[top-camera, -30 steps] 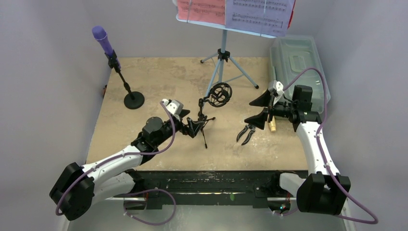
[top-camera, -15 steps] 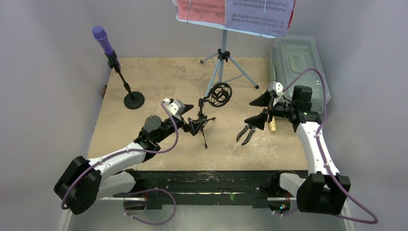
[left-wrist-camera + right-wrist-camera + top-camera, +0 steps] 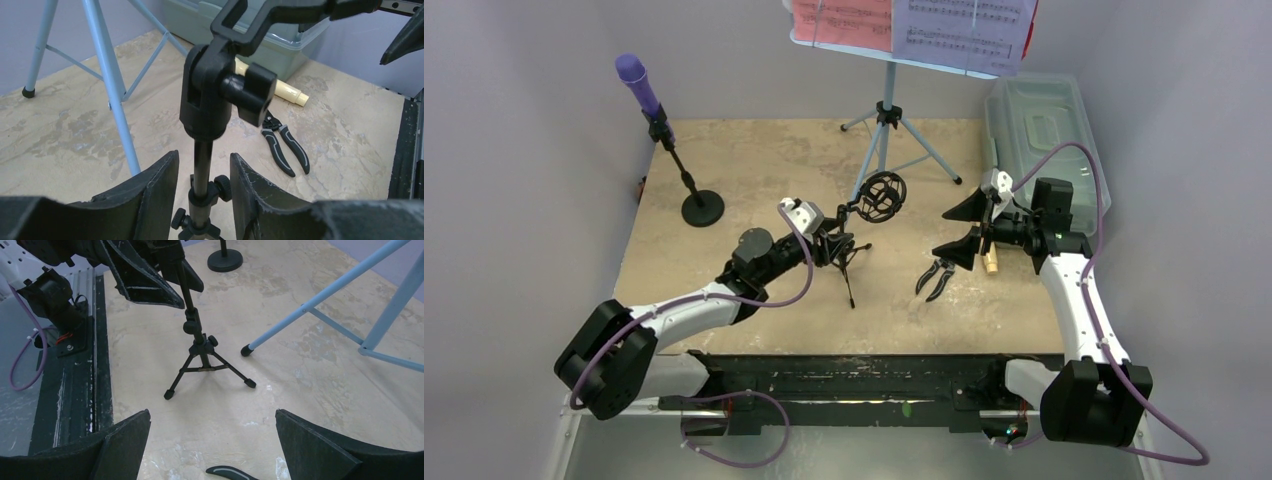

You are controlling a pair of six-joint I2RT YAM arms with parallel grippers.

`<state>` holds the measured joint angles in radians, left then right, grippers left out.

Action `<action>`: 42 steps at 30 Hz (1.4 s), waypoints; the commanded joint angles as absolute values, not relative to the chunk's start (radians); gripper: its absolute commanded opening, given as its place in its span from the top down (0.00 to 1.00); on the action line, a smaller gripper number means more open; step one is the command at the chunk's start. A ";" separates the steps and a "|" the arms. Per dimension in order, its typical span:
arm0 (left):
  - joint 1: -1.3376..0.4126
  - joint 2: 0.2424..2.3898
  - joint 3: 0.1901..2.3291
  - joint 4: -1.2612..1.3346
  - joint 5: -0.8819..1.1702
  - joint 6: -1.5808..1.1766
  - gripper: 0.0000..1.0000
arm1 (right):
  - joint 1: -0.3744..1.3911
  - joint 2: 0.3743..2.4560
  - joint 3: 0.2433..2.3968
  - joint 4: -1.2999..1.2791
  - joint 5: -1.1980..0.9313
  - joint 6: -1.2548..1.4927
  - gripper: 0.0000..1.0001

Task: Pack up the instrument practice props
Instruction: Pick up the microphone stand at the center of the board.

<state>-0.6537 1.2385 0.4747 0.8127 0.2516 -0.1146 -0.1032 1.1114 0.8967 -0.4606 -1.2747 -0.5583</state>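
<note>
The black mic tripod (image 3: 848, 262) stands mid-table with a ring-shaped mount (image 3: 883, 196) on top. My left gripper (image 3: 836, 243) straddles its stem (image 3: 201, 160); the jaws sit close on either side with a small gap each way, so it is open. My right gripper (image 3: 944, 233) hovers wide open and empty above the table, right of the tripod (image 3: 202, 357). A purple microphone (image 3: 631, 72) sits on the round-base pole (image 3: 702, 208) at the back left. The light-blue music stand (image 3: 886, 130) carries red (image 3: 842, 20) and purple (image 3: 964, 25) pages. The cream microphone (image 3: 991, 262) lies under the right gripper.
Black-handled pliers (image 3: 936, 277) lie on the table between the tripod and the right arm. A translucent grey-green box (image 3: 1049, 120) sits along the right edge, lid on. The music stand's blue legs (image 3: 320, 295) spread just behind the tripod.
The left arm has reached forward and right to the tripod, and its jaws have narrowed from wide open around the stem. The right arm has not moved.
</note>
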 commanded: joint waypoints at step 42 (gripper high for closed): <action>-1.038 1.238 0.638 0.851 -0.510 -0.283 1.00 | 0.070 1.168 0.702 0.172 -1.255 0.168 0.04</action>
